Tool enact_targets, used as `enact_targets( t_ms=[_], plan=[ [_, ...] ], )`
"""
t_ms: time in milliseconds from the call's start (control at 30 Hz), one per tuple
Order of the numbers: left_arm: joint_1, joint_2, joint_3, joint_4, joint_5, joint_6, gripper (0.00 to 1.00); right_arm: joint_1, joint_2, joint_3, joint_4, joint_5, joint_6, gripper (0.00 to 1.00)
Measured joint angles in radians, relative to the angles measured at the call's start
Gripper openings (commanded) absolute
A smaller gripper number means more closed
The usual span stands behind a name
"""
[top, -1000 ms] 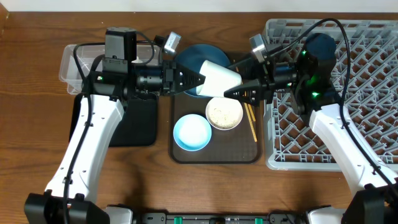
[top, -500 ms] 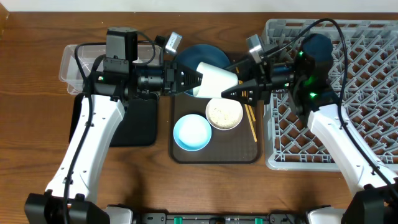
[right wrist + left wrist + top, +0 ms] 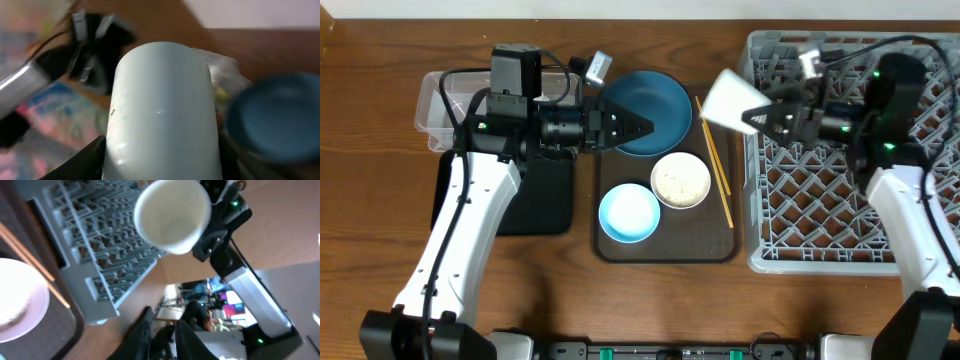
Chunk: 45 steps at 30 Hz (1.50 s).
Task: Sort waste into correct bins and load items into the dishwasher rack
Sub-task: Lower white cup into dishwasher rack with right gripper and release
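Since the earlier frames, the small white cup (image 3: 730, 98) has travelled from above the dark-blue plate (image 3: 645, 98) to the left edge of the dishwasher rack (image 3: 840, 210). The right gripper (image 3: 758, 116) now carries it alone, and the left gripper (image 3: 638, 127) no longer touches it. Overhead view: note that the cup lies on its side, clamped between the right fingers, in the air and not yet seated. The visible part of the rack shows no items. The left gripper hangs over the plate holding nothing; its fingers are slightly apart. On the brown tray (image 3: 665, 252) sit the plate, the light-blue bowl (image 3: 628, 213), the white bowl (image 3: 681, 180) with rice grains in it, and the chopsticks (image 3: 714, 162). The clear tub (image 3: 432, 105) and the black tray (image 3: 545, 200) lie to the left, largely hidden by the arm. Left wrist view: the cup mouth faces the camera and is empty, with the rack beside it. Right wrist view: the cup fills the frame, gripped on both flanks, and the plate shows blurred beyond. Judge the task as early: the cup is nearly loaded, while four items and the rice are left to handle.
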<state>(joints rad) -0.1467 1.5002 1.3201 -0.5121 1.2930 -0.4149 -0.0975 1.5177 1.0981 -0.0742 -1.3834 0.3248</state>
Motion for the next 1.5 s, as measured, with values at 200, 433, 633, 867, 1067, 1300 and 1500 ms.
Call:
enact_targets(
  t_ms=[200,433,633,867,1067,1300,1500],
  plan=[
    [0.000,0.000,0.000,-0.053,-0.154,0.057,0.21,-0.014,-0.040,-0.005,-0.338,0.285,-0.058,0.58],
    [0.000,0.000,0.000,-0.220,-0.481,0.144,0.21,-0.010,-0.242,0.026,-0.665,0.641,-0.101,0.57],
    [0.000,0.000,0.000,-0.328,-0.769,0.179,0.21,-0.009,-0.298,0.224,-1.030,0.999,-0.130,0.55],
    [0.000,0.000,0.000,-0.367,-0.972,0.193,0.21,-0.009,-0.282,0.365,-1.262,1.228,-0.143,0.55],
    [0.000,0.000,0.000,-0.369,-1.030,0.214,0.22,-0.009,-0.167,0.367,-1.326,1.271,-0.146,0.55],
    [0.000,0.000,0.000,-0.381,-1.060,0.235,0.22,-0.009,-0.010,0.367,-1.342,1.287,-0.147,0.56],
    [0.000,0.000,-0.010,-0.381,-1.064,0.241,0.22,-0.009,0.042,0.367,-1.358,1.296,-0.152,0.56]
  ],
)
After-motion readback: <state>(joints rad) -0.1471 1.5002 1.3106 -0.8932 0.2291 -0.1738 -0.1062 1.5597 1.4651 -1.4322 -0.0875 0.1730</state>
